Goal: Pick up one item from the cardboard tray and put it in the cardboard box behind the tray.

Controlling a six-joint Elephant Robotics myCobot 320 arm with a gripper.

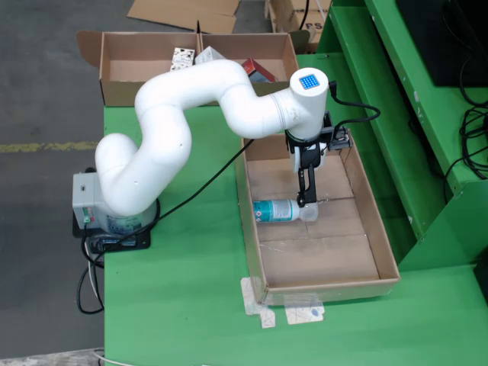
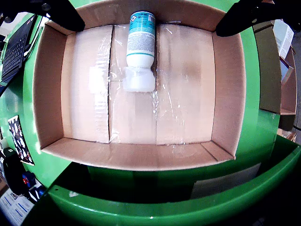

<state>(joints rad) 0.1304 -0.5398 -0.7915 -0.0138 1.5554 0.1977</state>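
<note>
Green table [image 1: 191, 305] carries the cardboard tray [image 1: 366, 221], where the bottle [image 1: 276, 210] lies on its side against the left wall in the fixed view; gripper [image 1: 306, 200] hangs over its cap end, jaws spread wide, holding nothing. Risk: the round bottle may roll or squirt sideways on closing. Cardboard box [image 1: 122, 69] behind already holds items, and the tray's wall crowds the approach.

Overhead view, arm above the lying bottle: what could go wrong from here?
1. The white bottle with the teal label lies on its side, so it may roll as the black gripper closes.
2. It lies close to the brown cardboard tray's wall, which a finger may catch.
</note>
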